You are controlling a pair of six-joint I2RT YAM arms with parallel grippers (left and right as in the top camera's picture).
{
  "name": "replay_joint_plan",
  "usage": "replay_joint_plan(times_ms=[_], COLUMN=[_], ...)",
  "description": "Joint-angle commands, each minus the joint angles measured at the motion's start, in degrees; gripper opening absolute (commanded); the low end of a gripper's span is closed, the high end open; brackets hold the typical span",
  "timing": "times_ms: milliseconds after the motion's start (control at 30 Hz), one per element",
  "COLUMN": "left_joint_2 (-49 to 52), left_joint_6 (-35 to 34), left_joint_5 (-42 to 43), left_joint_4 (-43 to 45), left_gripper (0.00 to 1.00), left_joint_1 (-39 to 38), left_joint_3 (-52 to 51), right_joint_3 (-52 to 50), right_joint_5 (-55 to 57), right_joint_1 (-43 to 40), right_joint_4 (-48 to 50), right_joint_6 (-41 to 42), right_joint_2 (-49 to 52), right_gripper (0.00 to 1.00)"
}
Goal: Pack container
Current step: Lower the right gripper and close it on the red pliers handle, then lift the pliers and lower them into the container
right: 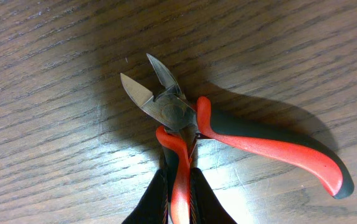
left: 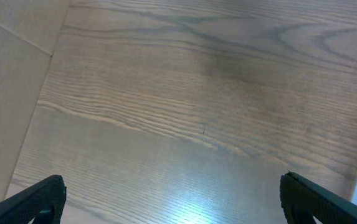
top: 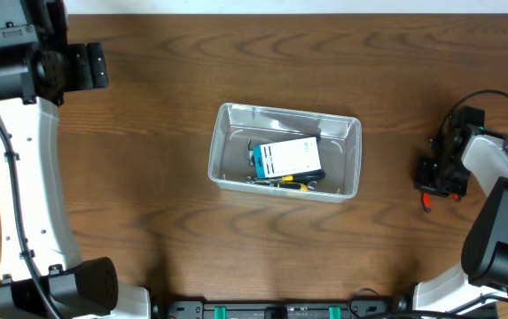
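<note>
Verify the pinch of the right gripper [right: 179,196]: fingers [right: 156,202] closed on one red-and-black handle of the side cutters [right: 175,112], with the second handle splayed free to the side, the blades parted, and the tool apparently resting on the table [right: 53,162]. Treat as a one-handle hold, likely to pivot at the joint. Lift straight up, slowly, and watch for swing of the free handle. Hold the wrist level during transfer. Carry leftward, across bare wood, to the container [top: 221,151] at table centre, well apart from the pickup point. Note the contents inside: a blue-and-white box [top: 287,158] and a yellow-handled tool [top: 291,184] along the near wall. Aim for the open floor at the left end or far side. Lower below the rim before release to prevent bounce-out. Leave the left gripper [left: 172,199] parked, with fingers spread wide and nothing between them, over bare table near the far left corner, well clear of the path.
</note>
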Motion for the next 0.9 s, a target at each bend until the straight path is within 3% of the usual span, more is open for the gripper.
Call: replay_joint_plan(times_ms=[0,367,633,867], left_joint_2=[-0.46,-0.46,-0.46,-0.46], left_joint_6=[-0.31,-0.31,-0.31,-0.31], left_joint_5=[-0.28,-0.28,-0.28,-0.28], left_joint_4=[-0.09,-0.11,-0.09,-0.09], left_gripper=[0.98,0.98,0.98,0.98], left_joint_1=[0.26,0.26,0.26,0.26], left_joint_3=[0.61,0.61,0.61,0.61], right_joint_3=[1.38,19.52,34.69,36.92], right_joint_5=[-1.99,-6.29,-6.29,-7.08], right_joint_1=[-0.52,4.17,15.87,29.22], right_joint_4=[-0.28,-4.66,-14.40,-16.44], right_joint_6=[-1.27,-5.88,-13.99,-16.06], right_joint_2=[-1.77,-11.65,-12.46,-12.39], right_gripper=[0.01,0.01,0.01,0.01])
